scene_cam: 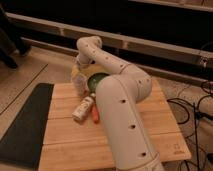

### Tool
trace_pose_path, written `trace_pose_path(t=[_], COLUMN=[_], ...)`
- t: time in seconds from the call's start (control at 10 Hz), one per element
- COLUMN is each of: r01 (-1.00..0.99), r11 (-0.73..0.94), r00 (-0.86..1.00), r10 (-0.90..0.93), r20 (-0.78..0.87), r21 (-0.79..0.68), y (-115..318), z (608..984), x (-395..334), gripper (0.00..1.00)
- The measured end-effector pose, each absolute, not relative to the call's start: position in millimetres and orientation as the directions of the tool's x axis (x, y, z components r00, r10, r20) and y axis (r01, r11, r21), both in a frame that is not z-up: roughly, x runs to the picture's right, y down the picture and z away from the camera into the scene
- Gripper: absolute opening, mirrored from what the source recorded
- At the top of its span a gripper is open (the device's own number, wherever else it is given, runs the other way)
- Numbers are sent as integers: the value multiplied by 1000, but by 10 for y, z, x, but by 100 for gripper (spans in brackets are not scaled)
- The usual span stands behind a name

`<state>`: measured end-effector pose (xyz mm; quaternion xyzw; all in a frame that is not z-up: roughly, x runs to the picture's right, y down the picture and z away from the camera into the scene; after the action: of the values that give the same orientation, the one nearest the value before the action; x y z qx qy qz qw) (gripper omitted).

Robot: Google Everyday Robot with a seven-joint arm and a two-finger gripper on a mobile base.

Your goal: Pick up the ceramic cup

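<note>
The ceramic cup (pixel 79 86) is a small off-white cup standing at the back left of the wooden table (pixel 65 135). My gripper (pixel 81 70) is at the end of the white arm (pixel 117 95), which bends over the table from the front. The gripper hangs right above the cup and reaches down onto its top. The cup's upper part is partly hidden by the gripper. The green bowl (pixel 96 79) sits just right of the cup, partly behind the arm.
A white bottle with a label (pixel 83 108) lies on its side in front of the cup. An orange item (pixel 95 115) lies next to it. A black mat (pixel 25 125) covers the floor at the left. Cables (pixel 192 107) lie at the right.
</note>
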<state>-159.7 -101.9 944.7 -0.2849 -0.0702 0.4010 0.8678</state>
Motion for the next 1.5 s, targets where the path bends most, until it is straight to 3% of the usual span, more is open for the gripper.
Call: trace_pose_path(t=[0.4, 1.0, 1.5], r01=[-671, -684, -640], r11=[479, 397, 416], r00=[672, 592, 561], r10=[715, 793, 828], r20=[-192, -147, -23], r21=[-566, -611, -647], y=[-773, -954, -1355], z=[9609, 9660, 9378], x=[-1468, -1524, -1747], gripper=[63, 3, 0])
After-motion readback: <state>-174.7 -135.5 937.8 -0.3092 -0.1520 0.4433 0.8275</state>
